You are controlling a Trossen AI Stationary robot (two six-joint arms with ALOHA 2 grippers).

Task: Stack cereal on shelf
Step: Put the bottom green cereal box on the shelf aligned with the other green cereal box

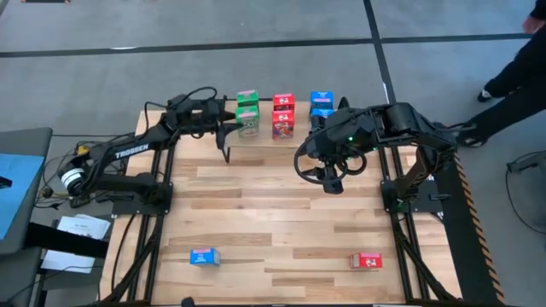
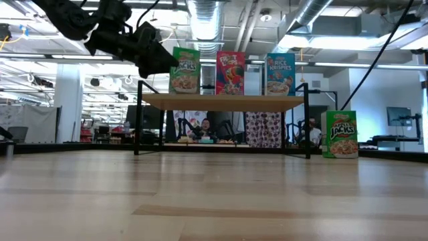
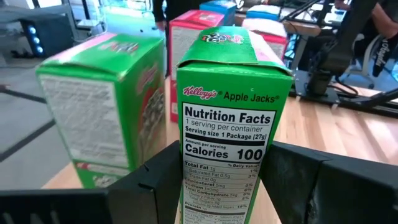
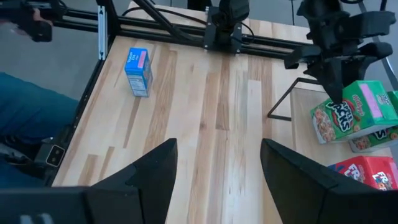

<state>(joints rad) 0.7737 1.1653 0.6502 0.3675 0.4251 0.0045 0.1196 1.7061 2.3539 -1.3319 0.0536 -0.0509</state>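
Left claw grasping a green box: seat it squarely on the shelf before releasing; right claw is released

Two matte-black jointed arms, white TROSSEN lettering on left arm, looping black cables

Beyond the slatted wooden tabletop lay a grey concrete floor crossed by dark seams. The hall behind was open and brightly lit, with silver ceiling ducts, white columns, and people seated at distant desks.
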